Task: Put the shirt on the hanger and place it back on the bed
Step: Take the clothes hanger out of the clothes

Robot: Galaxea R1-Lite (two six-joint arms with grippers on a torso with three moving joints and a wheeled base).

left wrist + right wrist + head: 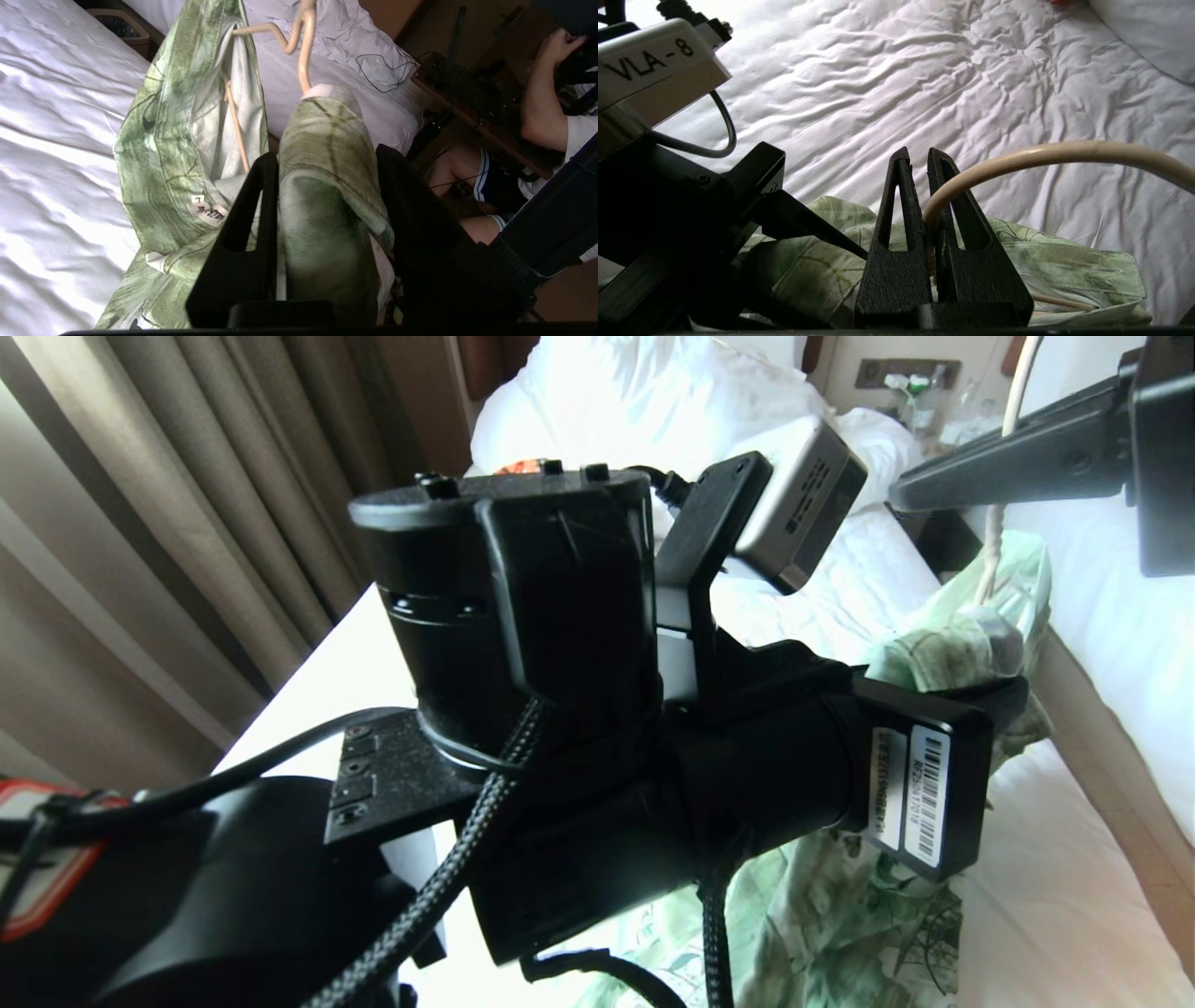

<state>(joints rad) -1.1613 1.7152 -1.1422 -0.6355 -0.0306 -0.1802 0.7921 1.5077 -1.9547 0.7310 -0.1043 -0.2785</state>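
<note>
Fabric is the difficulty here: the shirt [168, 154] is thin, limp cotton that sags and slides wherever it is not held, so it handles light but shapeless. In the left wrist view it drapes over the hanger [303, 51], whose cream wire runs inside the collar. The hanger, by contrast, looks stiff, light and smooth (likely slippery in a pinch), and its hook neck seems the safest hold.

The right gripper [927, 196] has its fingers pressed together on the hanger's wire [1017, 161], just where the hook curves; in the head view it sits at about two o'clock. The left gripper [327, 200] has a fold of the shirt's shoulder between its fingers, which stand partly spread; I cannot tell whether they truly pinch the cloth.

The bed [924, 84] lies below, its wrinkled white sheet under the hanging shirt.

Much is hidden: the left arm fills the head view's centre, covering most of the shirt [840, 933]. The hanger's far shoulder is under cloth. A person's arm [537, 107] shows beyond the bed, cut off at three o'clock.
</note>
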